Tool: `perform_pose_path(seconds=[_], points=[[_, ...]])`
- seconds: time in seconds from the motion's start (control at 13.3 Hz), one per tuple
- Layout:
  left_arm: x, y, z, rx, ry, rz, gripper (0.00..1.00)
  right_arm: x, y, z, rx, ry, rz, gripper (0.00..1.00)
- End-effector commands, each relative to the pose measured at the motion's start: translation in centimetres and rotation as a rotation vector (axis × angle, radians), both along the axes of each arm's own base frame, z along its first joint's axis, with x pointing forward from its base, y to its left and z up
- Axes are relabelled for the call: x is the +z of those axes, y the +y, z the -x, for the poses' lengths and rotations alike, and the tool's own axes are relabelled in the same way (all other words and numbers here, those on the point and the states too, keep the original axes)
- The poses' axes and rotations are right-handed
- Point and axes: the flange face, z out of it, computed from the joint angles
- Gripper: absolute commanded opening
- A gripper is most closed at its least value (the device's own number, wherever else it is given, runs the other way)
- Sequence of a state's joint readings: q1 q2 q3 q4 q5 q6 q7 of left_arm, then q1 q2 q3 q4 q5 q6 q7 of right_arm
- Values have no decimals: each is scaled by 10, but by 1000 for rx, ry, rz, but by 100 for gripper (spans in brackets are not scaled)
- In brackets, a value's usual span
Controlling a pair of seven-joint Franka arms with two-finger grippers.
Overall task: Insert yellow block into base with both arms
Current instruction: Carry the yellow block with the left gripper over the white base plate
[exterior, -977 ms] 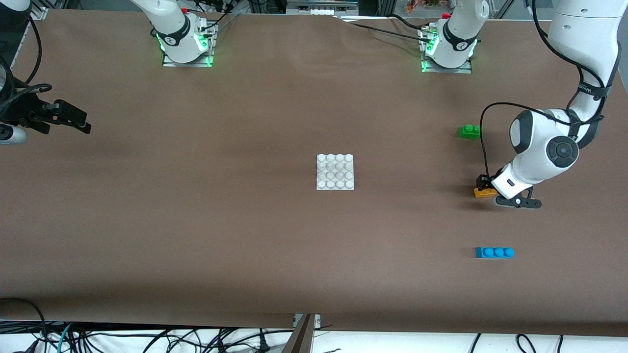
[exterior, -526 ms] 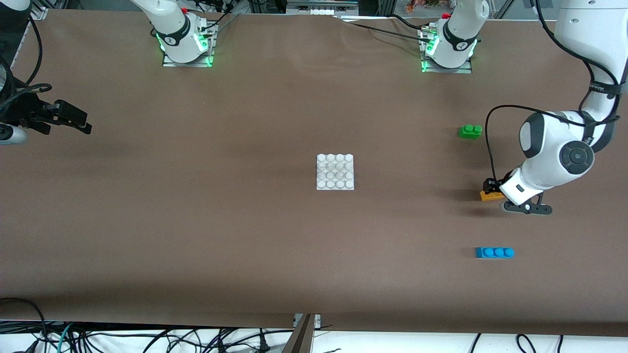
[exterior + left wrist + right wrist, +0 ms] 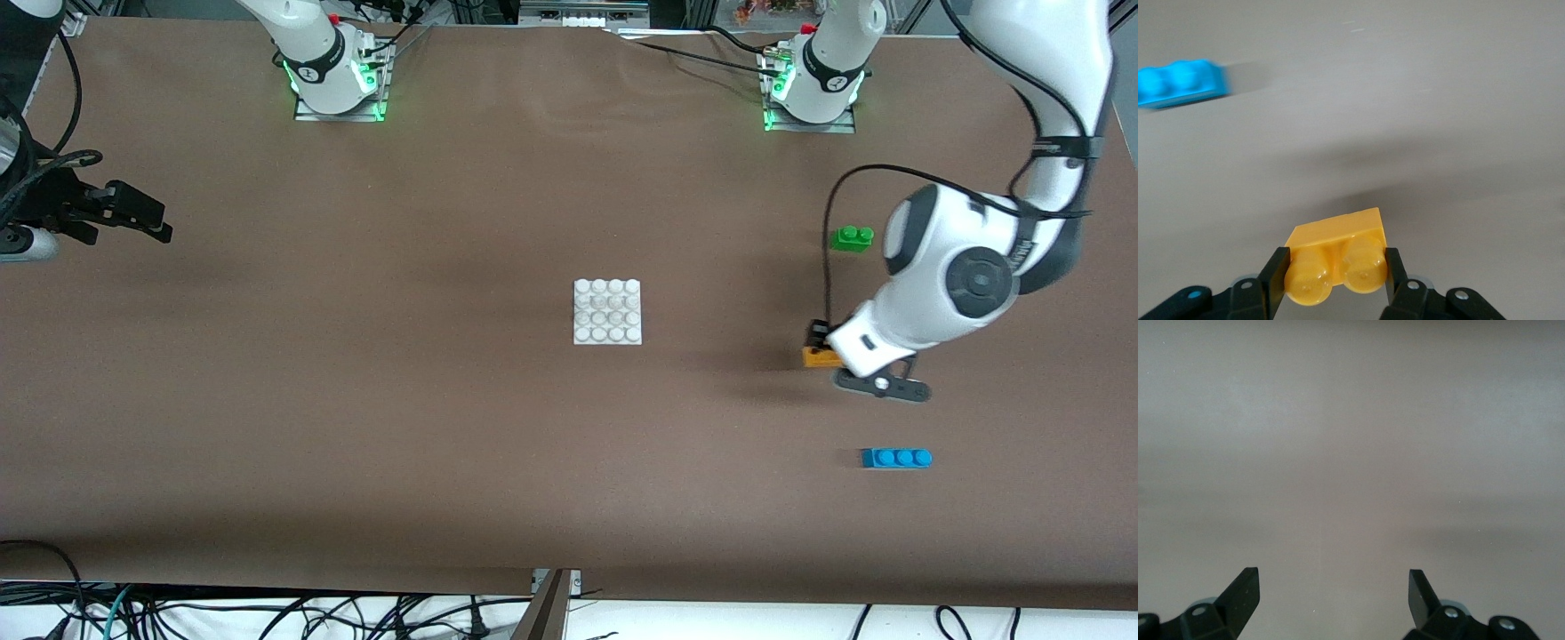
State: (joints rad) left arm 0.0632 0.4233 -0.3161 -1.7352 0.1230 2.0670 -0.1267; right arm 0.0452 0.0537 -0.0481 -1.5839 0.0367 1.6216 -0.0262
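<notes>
Left hand (image 3: 822, 348) clamped on the yellow block (image 3: 820, 357), pads (image 3: 1275, 280) pinching its two short ends, studs pointed at the wrist camera. Carried clear of the surface (image 3: 444, 427), over bare brown between the green brick (image 3: 852, 237) and the blue brick (image 3: 896, 458), well apart from the base (image 3: 607, 311). Right hand (image 3: 133, 213) spread wide and holding nothing, parked over its own end of the surface.

Judged risks: thin hold on smooth plastic, so possible slip or twist during the carry. Any tilt could seat the block crooked on the studs. Base lying loose and unbraced, so likely to skid under a downward press unless steadied by the waiting right hand. Misalignment with the stud grid could jam the block instead of seating it.
</notes>
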Motion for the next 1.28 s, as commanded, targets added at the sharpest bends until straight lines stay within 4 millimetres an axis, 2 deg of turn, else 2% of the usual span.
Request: perform_pose_path(seconds=[0.0,0.08,0.15,0.23,0.3,0.53,0.6,0.83,0.98,1.13,1.2], points=[[9,-93,13,68,14,43,23,6,0,4,8,-6,-16,99],[3,-125,18,44,23,54,18,6,0,4,6,-9,-16,99],[1,-162,29,-9,26,56,18,6,0,4,7,-7,-16,99],[-7,-188,43,-45,39,49,18,6,0,4,8,-7,-16,99],[-11,-201,49,-32,45,49,18,6,0,4,8,-9,-16,99],[-57,-245,70,-23,111,40,15,6,0,4,7,-7,-16,99],[-64,-255,77,-15,119,39,14,6,0,4,7,-6,-16,99],[-65,-263,83,-7,122,36,14,6,0,4,7,-6,-16,99],[-81,-275,92,-23,137,35,14,5,0,4,7,-4,-16,99],[-91,-283,85,-15,77,90,14,6,0,4,7,-7,-16,99],[-90,-293,92,-27,75,96,15,6,0,4,7,-7,-16,99]])
